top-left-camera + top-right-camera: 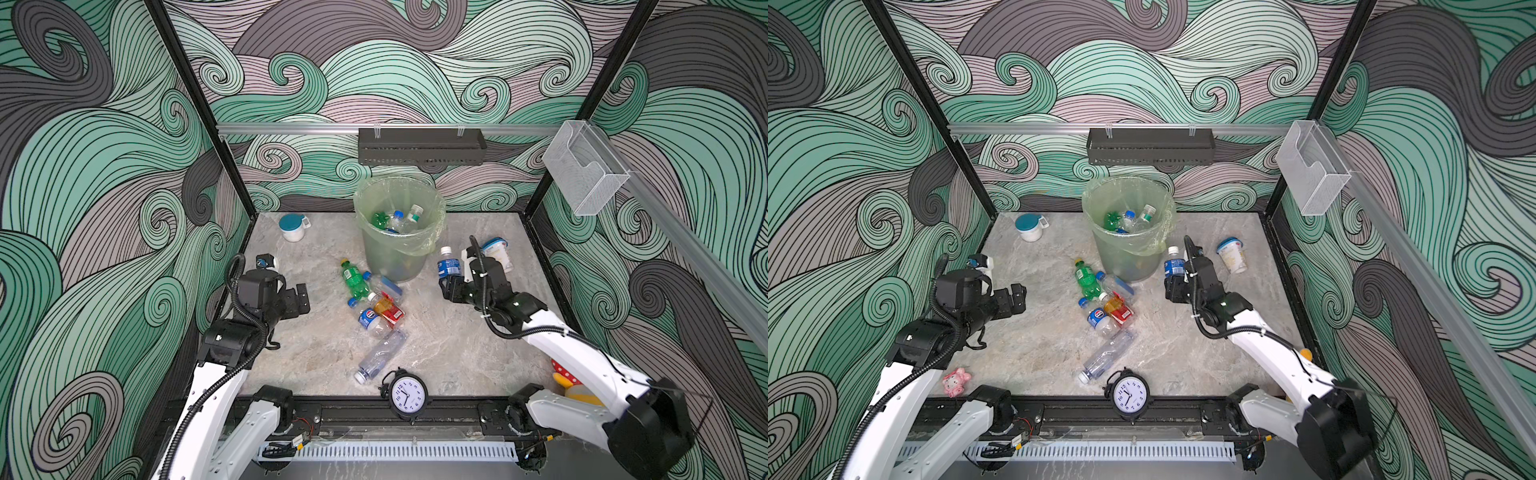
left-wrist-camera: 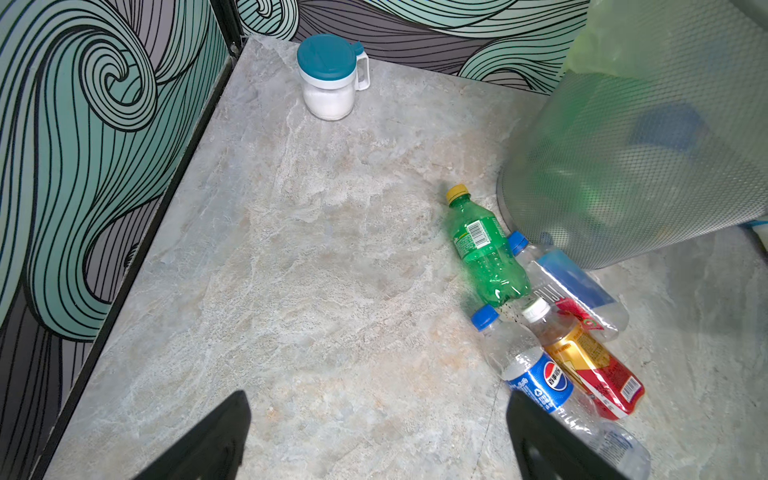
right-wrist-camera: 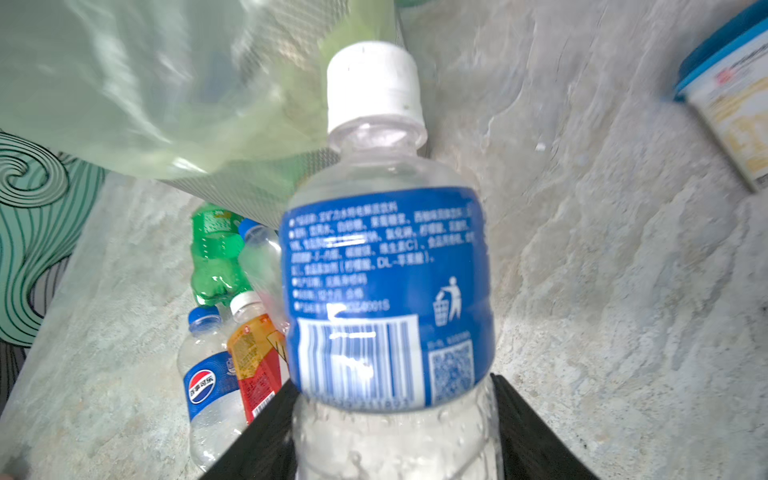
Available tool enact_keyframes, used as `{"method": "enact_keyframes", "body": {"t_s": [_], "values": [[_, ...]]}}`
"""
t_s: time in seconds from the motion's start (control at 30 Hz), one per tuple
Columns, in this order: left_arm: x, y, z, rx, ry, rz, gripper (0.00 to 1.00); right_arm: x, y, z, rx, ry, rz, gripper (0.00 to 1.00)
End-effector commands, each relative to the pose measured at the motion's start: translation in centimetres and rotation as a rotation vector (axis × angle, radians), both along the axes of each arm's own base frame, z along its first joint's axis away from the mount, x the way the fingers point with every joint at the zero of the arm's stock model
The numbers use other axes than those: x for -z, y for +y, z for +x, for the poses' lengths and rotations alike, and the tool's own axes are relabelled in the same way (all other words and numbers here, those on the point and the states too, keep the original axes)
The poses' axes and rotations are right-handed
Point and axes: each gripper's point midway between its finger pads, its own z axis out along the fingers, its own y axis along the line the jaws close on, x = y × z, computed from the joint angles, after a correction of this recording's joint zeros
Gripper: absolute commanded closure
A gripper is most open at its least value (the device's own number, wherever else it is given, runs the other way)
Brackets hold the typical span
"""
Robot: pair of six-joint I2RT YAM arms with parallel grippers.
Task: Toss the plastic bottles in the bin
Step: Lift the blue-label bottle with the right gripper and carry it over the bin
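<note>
Surface of grey marbled stone (image 1: 316, 357) carries everything. The tall round grey mesh bin lined with a pale green bag (image 1: 392, 259) stands toward its back, with several bottles already inside. Just right of the bin's wall and below its rim, the right tool (image 1: 449, 283) pinches a clear plastic bottle with a white cap and blue label (image 3: 386, 291). It grips low on the body with the cap up, probably so the neck leads when the bottle is tipped in. The left tool (image 1: 302, 300) hangs spread and empty, left of the loose pile and likely out of the way. Five bottles lie on the surface before the bin, a green bottle with a yellow cap (image 1: 355, 280) touching its neighbours. The bag's overhang looks like the one thing the lift must clear. A black alarm clock (image 1: 408, 395), a white blue-lidded tub (image 1: 498, 254) and a white teal-lidded cup (image 1: 293, 227) sit apart.
</note>
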Motion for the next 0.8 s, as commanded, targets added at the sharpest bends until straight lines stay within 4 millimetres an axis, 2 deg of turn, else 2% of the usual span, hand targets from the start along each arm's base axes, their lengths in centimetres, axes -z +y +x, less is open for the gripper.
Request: {"method": "enact_keyframes", "body": {"t_s": [0.0,0.2,0.3,0.4,0.57,0.67,0.77], "values": [[-1.1,0.5,-0.2,-0.018,-0.019,0.014,0.02,-2.0,-2.3,-1.0,0.027,-0.046,-0.090,0.33],[-1.1,0.3,0.2,-0.014,-0.022,0.002,0.02,-7.2,-3.6,-3.0,0.017,-0.191,-0.065,0.35],[-1.1,0.3,0.2,-0.016,-0.024,-0.001,0.02,-9.6,-3.5,-4.0,-0.017,-0.272,-0.025,0.35],[-1.1,0.3,0.2,-0.017,-0.024,-0.002,0.02,-11.2,-3.1,-5.0,-0.066,-0.333,0.009,0.34],[-0.6,0.3,-0.1,-0.019,-0.007,-0.001,0.02,-12.2,-3.0,-5.7,-0.090,-0.359,0.032,0.35],[-0.4,0.4,-0.3,-0.020,-0.002,-0.001,0.02,-13.3,-2.6,-5.8,-0.114,-0.386,0.038,0.36],[-0.6,0.5,-0.5,-0.021,-0.006,0.002,0.02,-15.2,-2.1,-5.0,-0.130,-0.422,0.031,0.36]]}}
